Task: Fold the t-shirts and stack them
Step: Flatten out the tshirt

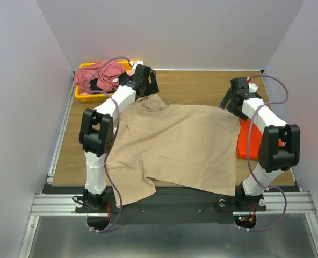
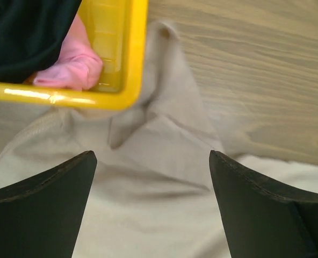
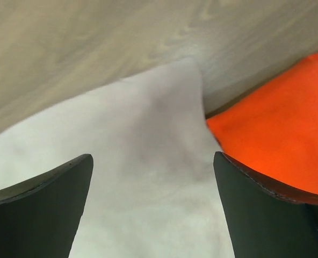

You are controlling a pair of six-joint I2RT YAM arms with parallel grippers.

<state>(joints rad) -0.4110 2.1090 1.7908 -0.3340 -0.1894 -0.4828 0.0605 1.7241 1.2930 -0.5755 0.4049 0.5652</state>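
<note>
Spreading stage, seemingly complete: tan t-shirt (image 1: 175,145) laid flat across middle of top view on wood surface (image 1: 202,86), lower-left corner rumpled and reaching onto the dark strip at bottom of frame. Left claw (image 2: 153,161) spread wide, gripping nothing, poised over a folded-up flap at the tee's upper-left end, close by corner of yellow bin (image 2: 132,64). Right claw (image 3: 153,161) likewise wide open and empty, above the tee's upper-right corner, just beside orange-red t-shirt (image 3: 277,123). Rose-red t-shirt (image 1: 102,75) and black t-shirt (image 2: 24,32) heaped in the bin, upper left of top view. Next move, as judged: pinch the far edge at both corners and carry it toward bottom of frame for a first fold. Calls for a grip on tan cloth alone. Edges: cloth seemingly tucked under bin corner at upper left, likely to drag. Tan edge overlapping or abutting orange-red tee at right, cannot tell which, so some risk of catching both. Open room: bare wood along upper part of frame; tight at both sides.
</note>
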